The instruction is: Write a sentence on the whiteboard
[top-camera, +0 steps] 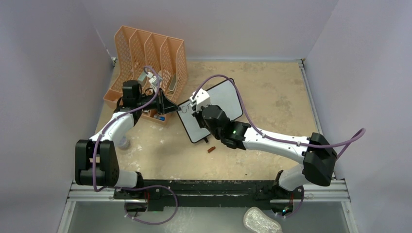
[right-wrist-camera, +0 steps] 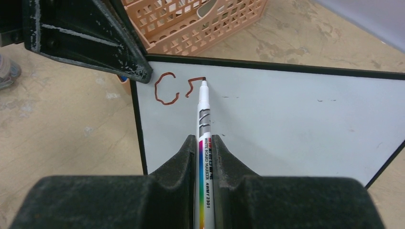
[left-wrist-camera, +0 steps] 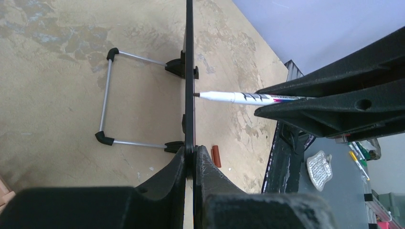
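Top view: whiteboard (top-camera: 223, 99) stands tilted mid-table, just beside orange file rack (top-camera: 150, 48). Small red cap (top-camera: 211, 149) lies in front.

Left wrist: left gripper (left-wrist-camera: 193, 152) pinched tight on board's edge. Hold firm, no wobble.

Right wrist: right gripper (right-wrist-camera: 204, 143) squeezed on marker (right-wrist-camera: 204, 109), tip touching board. Sentence (right-wrist-camera: 174, 88) only begun: "C" plus part of next letter, top left corner. Press softly, make small slow strokes, keep line level.

Orange perforated file organizer (top-camera: 148, 53): upright, four compartments, at the far left of the stained tan table (top-camera: 277, 97); a grey flat item (top-camera: 172, 83) leans at its right end. Red-brown cap (top-camera: 211, 149): on the table, nearer than the organizer and to its right. Crinkled silvery packet (top-camera: 261, 221): farthest from the organizer, past the table's near edge.
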`<state>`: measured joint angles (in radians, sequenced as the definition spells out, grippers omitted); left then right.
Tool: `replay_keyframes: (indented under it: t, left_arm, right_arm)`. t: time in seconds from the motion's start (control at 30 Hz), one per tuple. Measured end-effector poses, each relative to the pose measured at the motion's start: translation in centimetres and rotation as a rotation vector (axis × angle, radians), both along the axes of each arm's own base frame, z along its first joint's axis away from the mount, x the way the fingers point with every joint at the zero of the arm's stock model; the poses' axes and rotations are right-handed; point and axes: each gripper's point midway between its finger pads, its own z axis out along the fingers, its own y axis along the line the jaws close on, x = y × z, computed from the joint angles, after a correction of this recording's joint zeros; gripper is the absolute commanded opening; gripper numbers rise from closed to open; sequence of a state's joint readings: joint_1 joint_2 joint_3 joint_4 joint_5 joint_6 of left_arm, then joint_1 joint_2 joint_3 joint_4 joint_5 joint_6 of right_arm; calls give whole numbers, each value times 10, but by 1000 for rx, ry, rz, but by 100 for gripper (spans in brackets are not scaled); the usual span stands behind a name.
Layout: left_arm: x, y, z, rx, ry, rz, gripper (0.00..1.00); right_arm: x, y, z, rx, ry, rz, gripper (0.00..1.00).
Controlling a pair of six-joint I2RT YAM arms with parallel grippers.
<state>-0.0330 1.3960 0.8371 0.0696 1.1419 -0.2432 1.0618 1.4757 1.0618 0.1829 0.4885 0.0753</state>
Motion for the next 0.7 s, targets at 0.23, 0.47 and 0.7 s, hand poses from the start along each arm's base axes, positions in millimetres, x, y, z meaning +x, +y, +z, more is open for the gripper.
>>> replay_keyframes:
  t: [0.23,0.47,0.7]
  left_arm:
    - [-1,-1,0,-4,4,-8,0]
    - [-2,-1,0,-7,5,-14,0]
    - [-2,-1,0,-7,6,-14,0]
  right_arm:
    - [5,-9,2,1,0,-32,0]
    - [2,-17,-5,-13,18,-37,0]
    - [-1,-22,-11,-31,35,-40,0]
